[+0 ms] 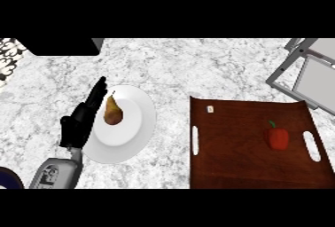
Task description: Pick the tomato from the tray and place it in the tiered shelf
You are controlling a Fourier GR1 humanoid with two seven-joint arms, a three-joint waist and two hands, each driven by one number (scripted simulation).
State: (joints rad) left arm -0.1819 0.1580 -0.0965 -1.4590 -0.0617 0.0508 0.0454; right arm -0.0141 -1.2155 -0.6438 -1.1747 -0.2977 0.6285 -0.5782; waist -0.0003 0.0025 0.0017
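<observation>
A dark brown tray with two white handle slots lies at the right of the marble counter. On its right part sits a red fruit with a green stem; it is shaped like a bell pepper rather than a tomato. The grey tiered shelf stands at the upper right, just past the tray's far corner. My left hand shows at the left, open with fingers straight and pointing away, over the left rim of a white plate. It is far from the tray. My right hand is out of view.
A brown pear lies on the white plate beside my left hand's fingers. A dark block sits at the counter's far left edge. A blue rim peeks in at the lower left. A small white tag lies on the tray.
</observation>
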